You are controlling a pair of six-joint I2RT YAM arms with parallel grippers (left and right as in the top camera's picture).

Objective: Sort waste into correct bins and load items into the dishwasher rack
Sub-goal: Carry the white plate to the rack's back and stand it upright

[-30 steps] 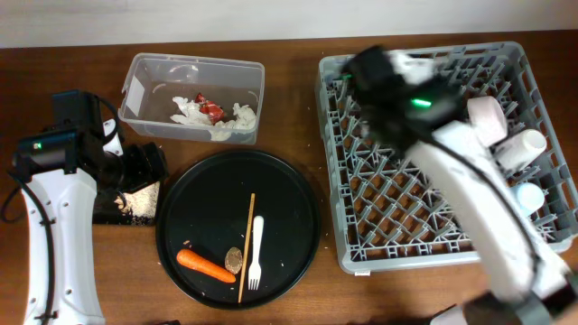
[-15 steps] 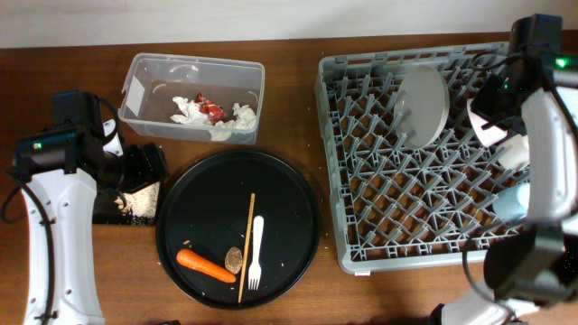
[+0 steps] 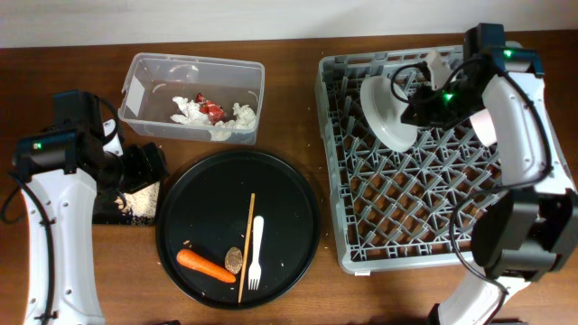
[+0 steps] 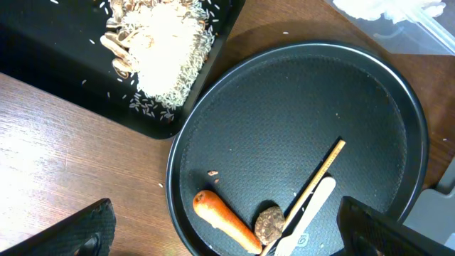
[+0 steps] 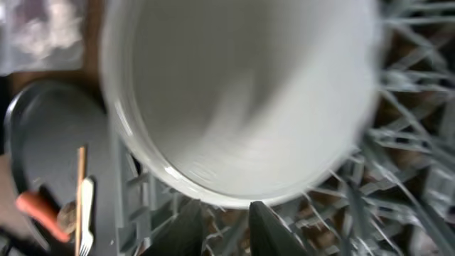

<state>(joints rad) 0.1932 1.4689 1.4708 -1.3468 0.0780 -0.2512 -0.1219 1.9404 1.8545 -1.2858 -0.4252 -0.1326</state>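
A white plate (image 3: 386,113) stands tilted among the pegs at the back of the grey dishwasher rack (image 3: 424,226). My right gripper (image 3: 418,106) is just right of it. In the right wrist view the plate (image 5: 242,92) fills the frame, its rim at my fingertips (image 5: 274,224). The jaws are narrowly apart with only rack showing between them. An orange carrot (image 4: 226,220), a brown lump (image 4: 269,224) and a white fork (image 4: 306,217) lie on the round black tray (image 3: 212,203). My left gripper (image 4: 227,235) hangs wide open above them, empty.
A clear tub (image 3: 135,77) at the back left holds white tissues (image 3: 237,119) and a red wrapper (image 3: 211,110). A shallow black tray (image 4: 43,43) with rice-like scraps (image 4: 163,50) lies left of the round tray. A wooden chopstick (image 3: 247,246) lies beside the fork.
My right arm swung from the rack's right edge back to the plate, and its jaws stand closer together than a second ago. The plate now sits further left, tilted. The left arm has not moved.
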